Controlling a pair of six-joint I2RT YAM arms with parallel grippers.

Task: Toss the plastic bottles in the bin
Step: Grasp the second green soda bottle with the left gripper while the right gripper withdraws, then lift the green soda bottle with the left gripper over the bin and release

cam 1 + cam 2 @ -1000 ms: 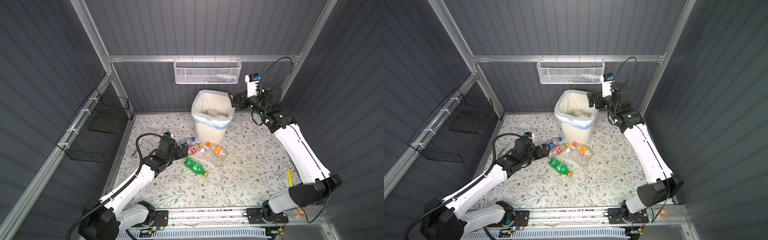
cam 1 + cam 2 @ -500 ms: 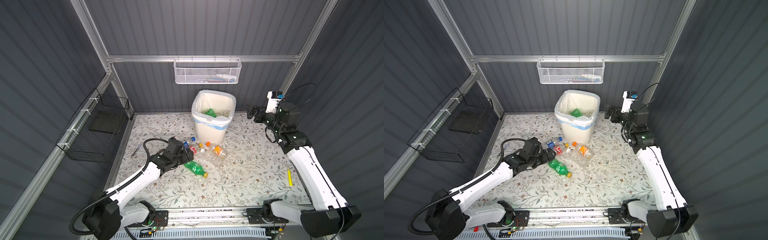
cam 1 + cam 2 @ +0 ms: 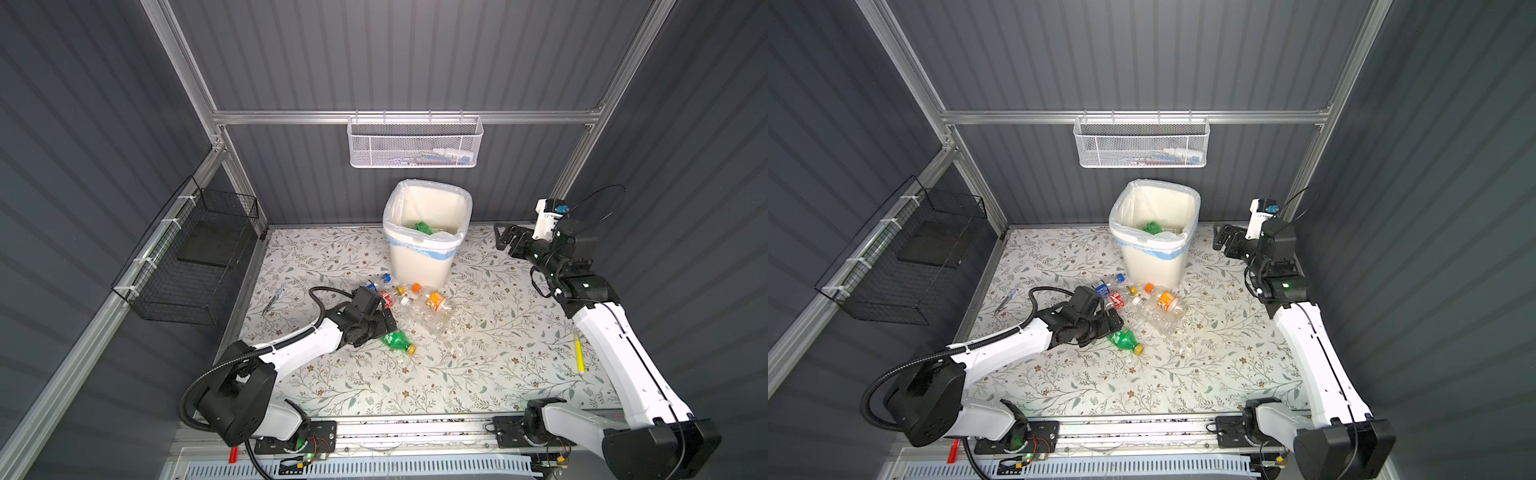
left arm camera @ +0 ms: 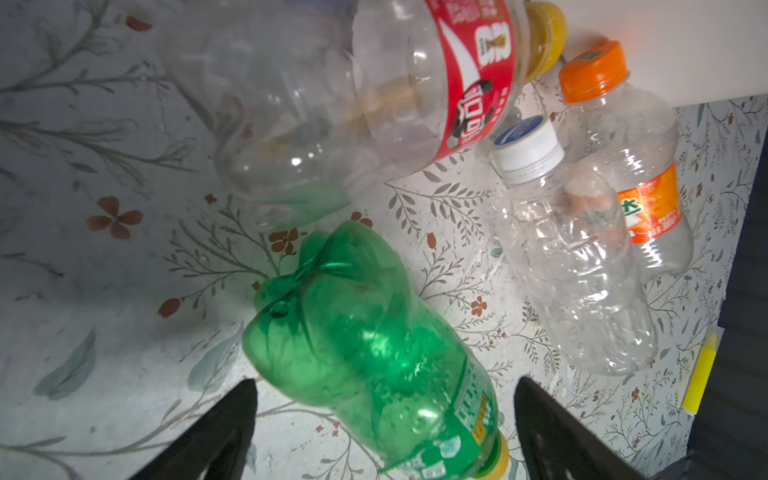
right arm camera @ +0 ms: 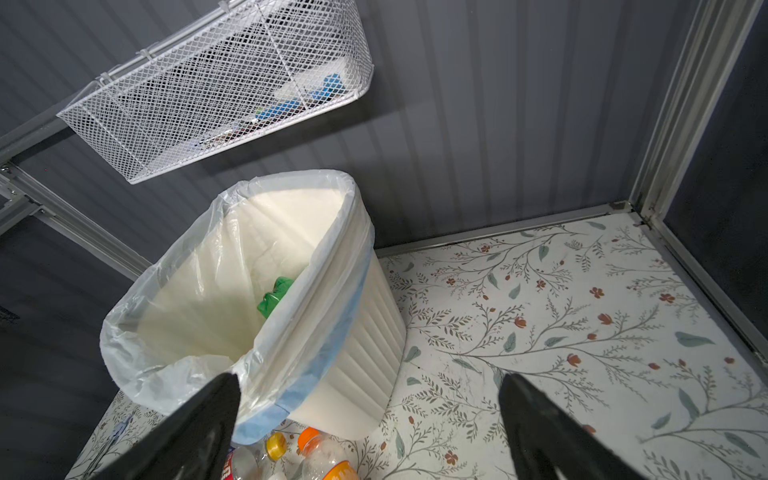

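- Bottles not yet binned lie on the floral table [image 3: 490, 340]. One green bottle [image 4: 365, 345] with a yellow cap rests on its side, a little apart from the heap. That gap is likely why it suits the next pick.
- Your left gripper [image 4: 386, 385] straddles that green bottle. Its jaws are wide, with one finger on each side and a gap showing on both, so nothing is gripped.
- The heap sits just in front of the bin [image 3: 419, 262]: a red-label bottle [image 4: 415, 91], an orange-label bottle [image 4: 631, 174] and a clear white-capped bottle [image 4: 573, 266], packed close together. A grab there would probably nudge the neighbours.
- The bin stands by the back wall, and another green bottle [image 5: 276, 291] lies inside it.
- Your right gripper [image 5: 370, 381] hangs raised beside the bin, jaws wide and empty. It is off to the side of the mouth, which leaves the left arm a free path.
- The yellow pen [image 3: 579, 352] near the right arm is no bottle, so leave it.
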